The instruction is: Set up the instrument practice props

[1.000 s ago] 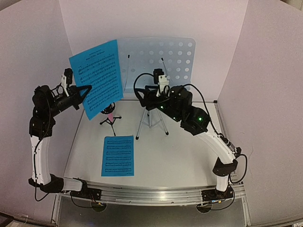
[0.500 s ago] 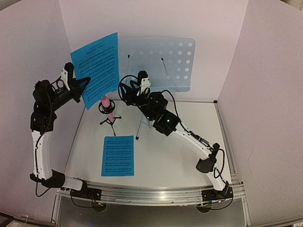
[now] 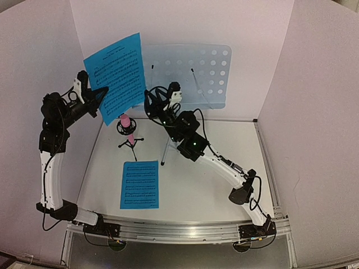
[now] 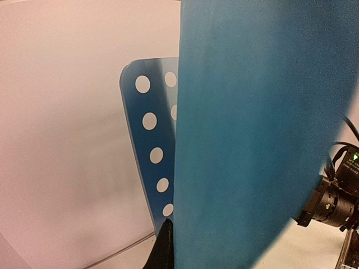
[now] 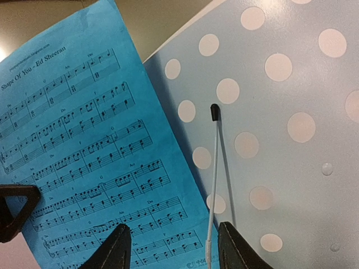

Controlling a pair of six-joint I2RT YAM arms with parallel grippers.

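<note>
Mounting the first sheet: my left gripper (image 3: pixel 100 96) pinches the blue music sheet (image 3: pixel 115 75) upright at the stand desk (image 3: pixel 193 73)'s far-left edge, while my right gripper (image 5: pixel 174 252), jaws apart, straddles what looks like its retaining wire (image 5: pixel 215 168), which I should probably lift next.

— Music stand desk (image 3: pixel 188 75): how, and where?
— Pale blue-grey, pierced with round holes, standing upright on the silver tripod (image 3: pixel 165 154) at the back of the table (image 3: pixel 224 185). Two thin wire holders (image 5: pixel 216 162) with black tips lying against its face.
— And the blue sheets?
— Raised sheet (image 3: pixel 115 75): in the air, slanted, staves facing forward, overlapping the desk's left edge, pinched low by the left gripper (image 3: pixel 101 95). Flat sheet (image 3: pixel 139 184): on the table, staves up, to the near left of the tripod, apart from it.
</note>
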